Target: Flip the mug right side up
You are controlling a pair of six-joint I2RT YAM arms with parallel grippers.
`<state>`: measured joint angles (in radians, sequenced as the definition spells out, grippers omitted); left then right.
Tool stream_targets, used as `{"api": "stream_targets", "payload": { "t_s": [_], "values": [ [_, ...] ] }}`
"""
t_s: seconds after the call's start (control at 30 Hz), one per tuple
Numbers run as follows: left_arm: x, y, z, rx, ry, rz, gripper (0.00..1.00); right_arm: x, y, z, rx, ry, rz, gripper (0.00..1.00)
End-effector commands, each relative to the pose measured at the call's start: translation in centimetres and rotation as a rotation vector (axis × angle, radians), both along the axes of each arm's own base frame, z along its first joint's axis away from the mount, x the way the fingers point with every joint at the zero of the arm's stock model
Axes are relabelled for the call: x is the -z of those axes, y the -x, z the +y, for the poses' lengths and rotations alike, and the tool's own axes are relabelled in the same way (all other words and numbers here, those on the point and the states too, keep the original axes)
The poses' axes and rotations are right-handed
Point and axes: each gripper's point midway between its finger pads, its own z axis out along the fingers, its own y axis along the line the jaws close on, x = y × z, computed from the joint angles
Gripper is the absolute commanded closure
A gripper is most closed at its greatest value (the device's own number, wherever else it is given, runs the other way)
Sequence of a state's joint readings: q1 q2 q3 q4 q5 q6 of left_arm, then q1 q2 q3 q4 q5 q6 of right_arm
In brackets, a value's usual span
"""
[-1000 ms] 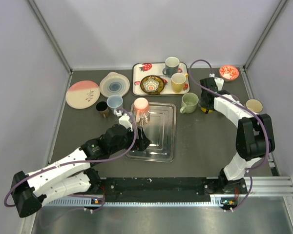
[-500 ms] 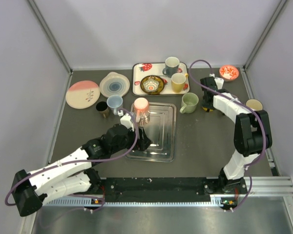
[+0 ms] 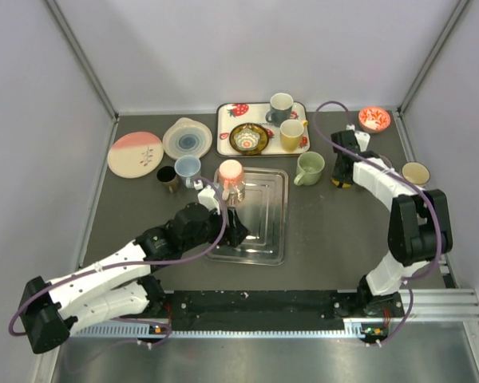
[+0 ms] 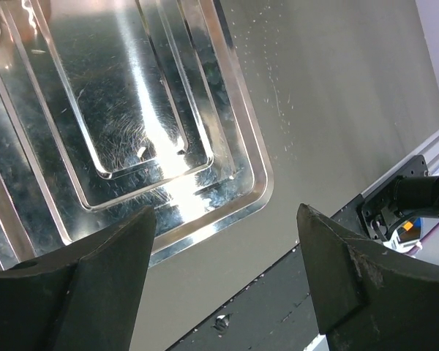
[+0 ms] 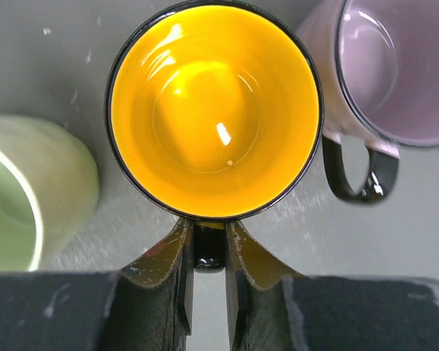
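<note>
A yellow mug with a black rim (image 5: 212,110) stands upright with its mouth up, on the dark table. My right gripper (image 5: 208,234) is shut on its black handle (image 5: 208,256), one finger on each side. In the top view the right gripper (image 3: 341,171) covers most of this mug, right of a green mug (image 3: 310,167). My left gripper (image 4: 227,212) is open and empty above the near edge of a metal tray (image 4: 205,190). It also shows in the top view (image 3: 233,233).
A green mug (image 5: 22,197) lies close on the left of the held mug and a lilac mug with a black handle (image 5: 395,66) close on its right. A pink mug (image 3: 231,177) stands on the tray's far left corner. Plates, cups and a patterned tray (image 3: 227,136) lie at the back.
My right wrist has shifted slightly, and its gripper has closed on the mug. The left arm has barely moved.
</note>
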<state>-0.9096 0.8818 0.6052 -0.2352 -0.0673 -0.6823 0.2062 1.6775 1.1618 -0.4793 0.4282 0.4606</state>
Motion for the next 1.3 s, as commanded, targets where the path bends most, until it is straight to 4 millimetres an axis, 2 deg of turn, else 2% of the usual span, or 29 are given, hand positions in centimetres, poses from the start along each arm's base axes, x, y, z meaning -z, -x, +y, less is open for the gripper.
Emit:
{"api": "stream_targets", "payload": {
  "t_s": [0.0, 0.03, 0.07, 0.13, 0.23, 0.33, 0.4, 0.43, 0.47, 0.5, 0.53, 0.57, 0.6, 0.67, 0.7, 0.73, 0.77, 0.8, 0.83, 0.9, 0.93, 0.97, 1.03, 1.07, 1.27],
  "values": [
    [-1.4, -0.8, -1.0, 0.003, 0.043, -0.046, 0.17, -4.4, 1.5, -0.4, 0.017, -0.042, -0.105, 1.00],
    [-1.8, -0.9, -1.2, 0.003, 0.047, -0.050, 0.18, -5.9, 2.1, -0.4, 0.012, -0.054, -0.141, 1.00],
    [-1.9, -1.1, -1.3, 0.001, 0.050, -0.051, 0.18, -5.9, 2.7, -0.3, 0.002, -0.065, -0.139, 1.00],
    [-2.1, -1.3, -1.6, -0.001, 0.054, -0.053, 0.17, -7.5, 3.9, 0.0, -0.015, -0.084, -0.177, 1.00],
    [-2.3, -1.6, -2.1, -0.008, 0.076, -0.048, 0.16, -8.8, 5.4, 1.2, -0.063, -0.129, -0.211, 1.00],
    [-2.8, -1.9, -2.9, -0.019, 0.126, -0.040, 0.05, -11.3, 7.2, 3.2, -0.125, -0.237, -0.299, 1.00],
    [-4.4, -2.1, -4.1, -0.007, 0.222, -0.060, 0.01, -13.1, 8.5, 5.2, -0.193, -0.348, -0.369, 1.00],
    [-3.9, -1.7, -4.4, 0.011, 0.248, -0.049, 0.01, -13.7, 8.9, 6.2, -0.229, -0.397, -0.396, 1.00],
    [-4.4, -1.6, -4.8, 0.008, 0.309, -0.042, 0.01, -13.8, 9.4, 7.9, -0.278, -0.490, -0.405, 1.00],
    [-6.6, -1.5, -5.6, 0.039, 0.416, -0.085, 0.01, -15.4, 10.2, 8.8, -0.321, -0.550, -0.457, 1.00],
    [-6.0, -1.2, -5.6, 0.043, 0.451, -0.081, 0.01, -16.0, 10.7, 10.0, -0.367, -0.609, -0.473, 1.00],
    [-6.6, -1.0, -5.9, 0.048, 0.511, -0.069, 0.01, -16.1, 11.7, 11.5, -0.413, -0.698, -0.461, 1.00],
    [-8.2, -1.1, -6.2, 0.061, 0.591, -0.108, 0.01, -18.0, 12.2, 12.4, -0.465, -0.748, -0.523, 1.00],
    [-8.5, -0.5, -6.7, 0.092, 0.661, -0.087, 0.01, -19.1, 13.9, 14.4, -0.540, -0.870, -0.533, 1.00],
    [-8.6, -0.3, -7.3, 0.119, 0.689, -0.084, 0.01, -20.8, 14.2, 15.1, -0.587, -0.911, -0.592, 1.00],
    [-10.3, 0.1, -7.5, 0.156, 0.763, -0.126, 0.01, -21.5, 15.1, 15.5, -0.629, -0.957, -0.626, 1.00],
    [-10.1, 0.5, -8.2, 0.196, 0.787, -0.097, 0.01, -22.2, 16.1, 16.3, -0.654, -1.034, -0.622, 1.00],
    [-10.4, 0.7, -8.4, 0.215, 0.814, -0.098, 0.01, -23.9, 16.6, 16.7, -0.696, -1.070, -0.687, 1.00],
    [-12.1, 1.0, -8.4, 0.240, 0.890, -0.123, 0.02, -23.9, 17.3, 17.1, -0.726, -1.102, -0.690, 1.00],
    [-11.4, 0.9, -9.0, 0.251, 0.911, -0.097, 0.03, -24.7, 18.2, 17.7, -0.742, -1.169, -0.693, 1.00],
    [-12.7, 1.1, -8.9, 0.271, 0.970, -0.121, 0.05, -25.1, 18.6, 17.9, -0.768, -1.187, -0.711, 1.00],
    [-12.1, 0.9, -9.2, 0.268, 0.970, -0.107, 0.06, -25.1, 18.8, 18.1, -0.768, -1.209, -0.702, 1.00],
    [-13.1, 0.9, -9.2, 0.278, 1.020, -0.125, 0.08, -25.5, 19.3, 18.4, -0.793, -1.230, -0.710, 1.00],
    [-12.8, 0.7, -9.4, 0.276, 1.024, -0.119, 0.09, -25.5, 19.4, 18.4, -0.791, -1.244, -0.704, 1.00],
    [-14.5, -0.1, -10.1, 0.278, 1.052, -0.156, 0.12, -25.3, 20.3, 19.0, -0.815, -1.272, -0.690, 1.00]
  ]
}}
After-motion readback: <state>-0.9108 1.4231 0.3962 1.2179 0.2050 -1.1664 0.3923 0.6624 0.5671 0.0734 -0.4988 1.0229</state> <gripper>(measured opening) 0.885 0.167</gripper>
